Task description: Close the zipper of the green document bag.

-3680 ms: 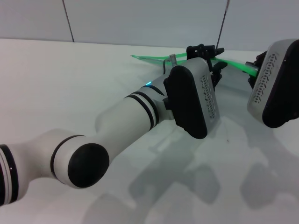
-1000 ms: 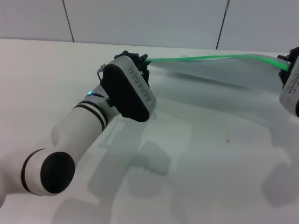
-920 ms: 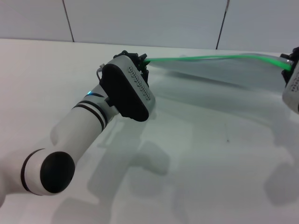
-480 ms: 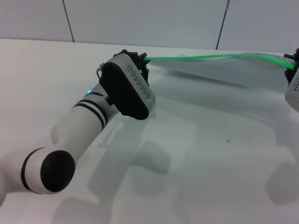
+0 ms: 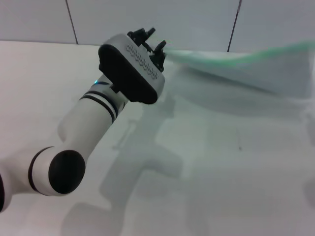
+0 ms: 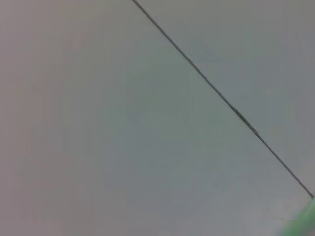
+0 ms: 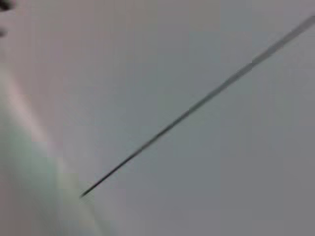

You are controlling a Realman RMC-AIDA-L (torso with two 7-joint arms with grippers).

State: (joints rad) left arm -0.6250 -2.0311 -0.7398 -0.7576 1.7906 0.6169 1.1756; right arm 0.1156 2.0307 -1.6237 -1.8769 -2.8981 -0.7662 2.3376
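The green document bag (image 5: 246, 81) hangs blurred in the air over the table's far side, stretched from the middle to the right edge of the head view. Its zipper (image 5: 231, 58) runs as a pale green strip along the upper edge. I cannot make out the slider. My left gripper (image 5: 153, 43) is raised at the bag's left end and opening, with the zipper edge free of its fingers. A bit of green zipper (image 6: 305, 221) shows in a corner of the left wrist view. My right gripper is out of view past the right edge.
The white table (image 5: 221, 187) spreads below the lifted bag, with the arm's shadow on it. A grey panelled wall (image 5: 197, 24) with dark seams stands behind. Both wrist views show mostly that wall.
The left gripper has tilted up. The bag's right end has gone up, and the right gripper has left the head view.
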